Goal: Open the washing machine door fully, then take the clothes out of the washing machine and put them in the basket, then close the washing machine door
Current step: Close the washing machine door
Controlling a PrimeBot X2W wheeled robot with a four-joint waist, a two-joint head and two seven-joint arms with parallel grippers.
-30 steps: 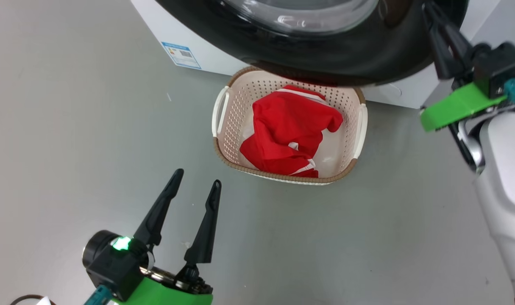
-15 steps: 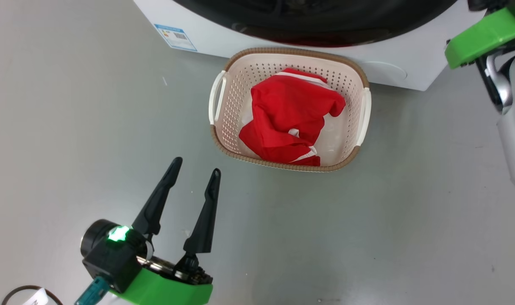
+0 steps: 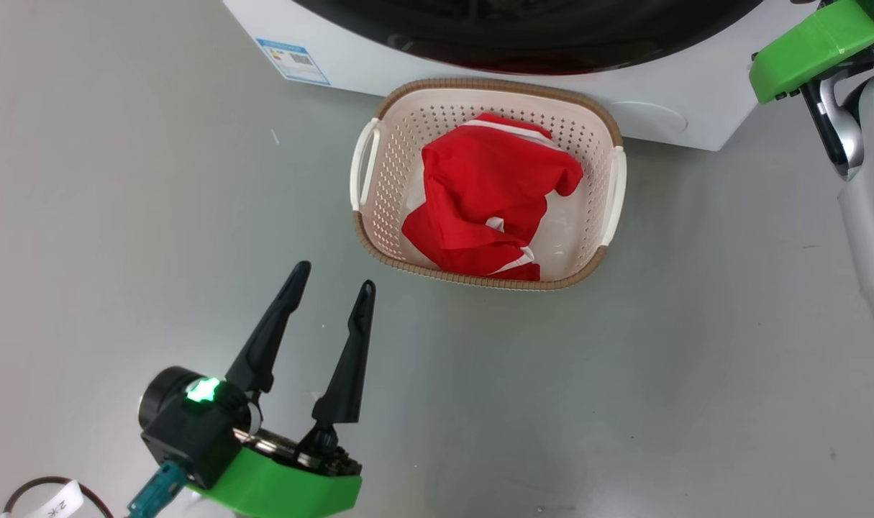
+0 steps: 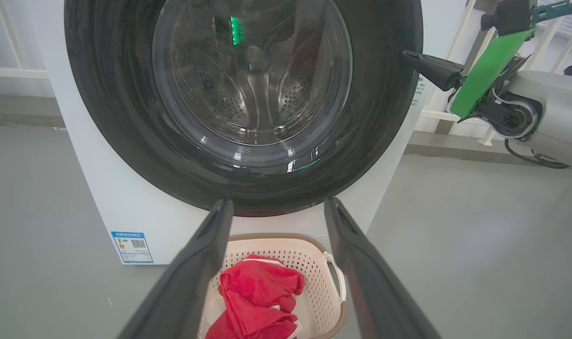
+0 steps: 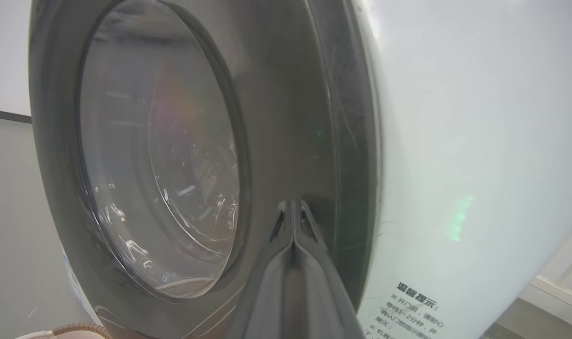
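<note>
Left pincer (image 3: 335, 276) gapes empty at lower left over open floor (image 3: 624, 396), right pincer (image 5: 293, 203) is pinched together on nothing by the washing machine door (image 4: 375, 117) rim, clothes (image 3: 487, 194) sit in the basket (image 3: 480, 282) upper center.

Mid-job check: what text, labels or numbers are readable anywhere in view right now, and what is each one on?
"温馨提示:" heads a printed notice on the front of the washing machine; the smaller lines under it are partly readable, starting "开门前,请耐心等待1~2分钟".
The blue label on the machine's front has a QR code and print that are too small to read.
The white tag at the head view's lower left is cut off and unreadable.
</note>
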